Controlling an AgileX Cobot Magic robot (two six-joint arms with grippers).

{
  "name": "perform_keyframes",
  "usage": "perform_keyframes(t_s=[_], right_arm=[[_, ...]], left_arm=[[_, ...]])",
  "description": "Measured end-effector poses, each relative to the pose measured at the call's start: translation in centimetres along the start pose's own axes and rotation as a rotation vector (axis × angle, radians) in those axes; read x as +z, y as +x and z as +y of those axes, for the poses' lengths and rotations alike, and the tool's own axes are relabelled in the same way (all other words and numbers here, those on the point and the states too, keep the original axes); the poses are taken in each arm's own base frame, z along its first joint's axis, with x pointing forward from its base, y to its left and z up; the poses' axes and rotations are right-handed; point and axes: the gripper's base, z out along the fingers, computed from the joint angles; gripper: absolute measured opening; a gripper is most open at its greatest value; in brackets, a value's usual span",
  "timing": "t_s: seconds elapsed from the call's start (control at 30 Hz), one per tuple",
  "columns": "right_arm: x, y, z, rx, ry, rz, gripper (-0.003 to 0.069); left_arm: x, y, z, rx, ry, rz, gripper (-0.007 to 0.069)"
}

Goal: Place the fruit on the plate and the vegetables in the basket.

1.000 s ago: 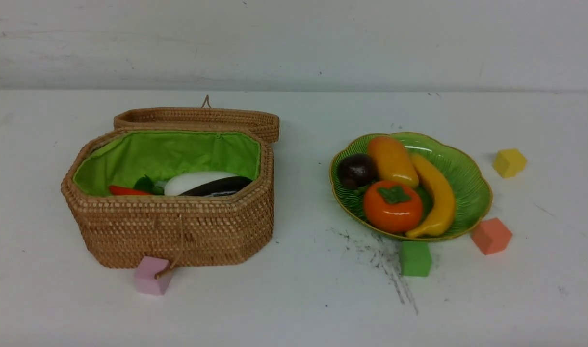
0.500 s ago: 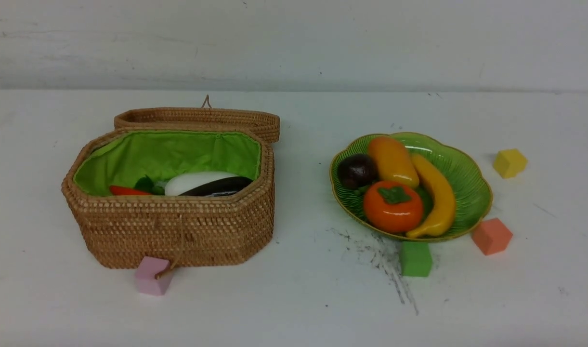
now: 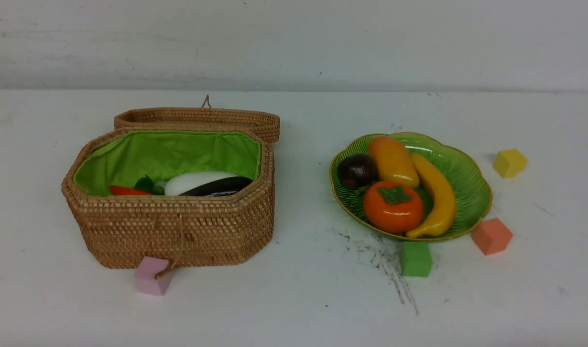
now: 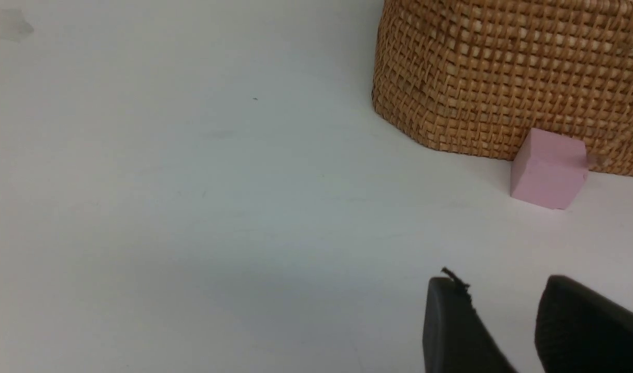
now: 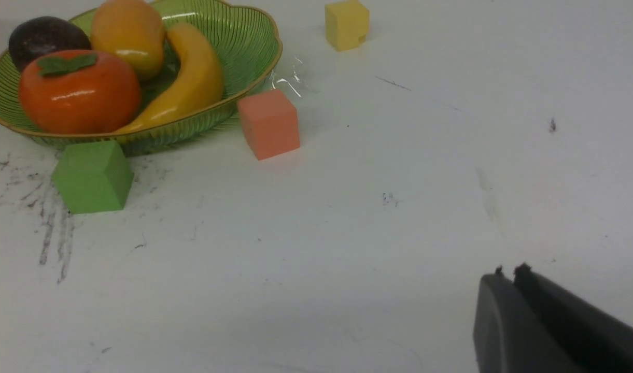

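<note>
The open woven basket (image 3: 178, 231) stands at the left with its lid (image 3: 197, 118) folded back. Inside lie a white radish (image 3: 192, 182), a dark eggplant (image 3: 221, 185) and a red pepper (image 3: 125, 191). The green plate (image 3: 467, 178) at the right holds a persimmon (image 3: 392, 207), a mangosteen (image 3: 356, 170), a mango (image 3: 392, 161) and a banana (image 3: 438, 193). Neither arm shows in the front view. My left gripper (image 4: 500, 285) is open and empty over bare table near the basket (image 4: 503, 77). My right gripper (image 5: 510, 273) is shut and empty, away from the plate (image 5: 243, 41).
Foam cubes lie on the table: pink (image 3: 151, 275) against the basket's front, green (image 3: 415, 259) and salmon (image 3: 491, 235) at the plate's near edge, yellow (image 3: 509, 162) to its right. Dark scuff marks (image 3: 385, 260) streak the table in front of the plate.
</note>
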Motion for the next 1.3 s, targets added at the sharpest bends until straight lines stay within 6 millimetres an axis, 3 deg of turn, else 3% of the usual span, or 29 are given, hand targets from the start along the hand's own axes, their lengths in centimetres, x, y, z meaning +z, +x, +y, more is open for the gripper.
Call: perform_keyframes(t_s=[1.3], right_arm=[[0.0, -0.01, 0.0, 0.0, 0.0, -0.001, 0.0091]], left_arm=[[0.0, 0.0, 0.0, 0.0, 0.0, 0.0, 0.0239]])
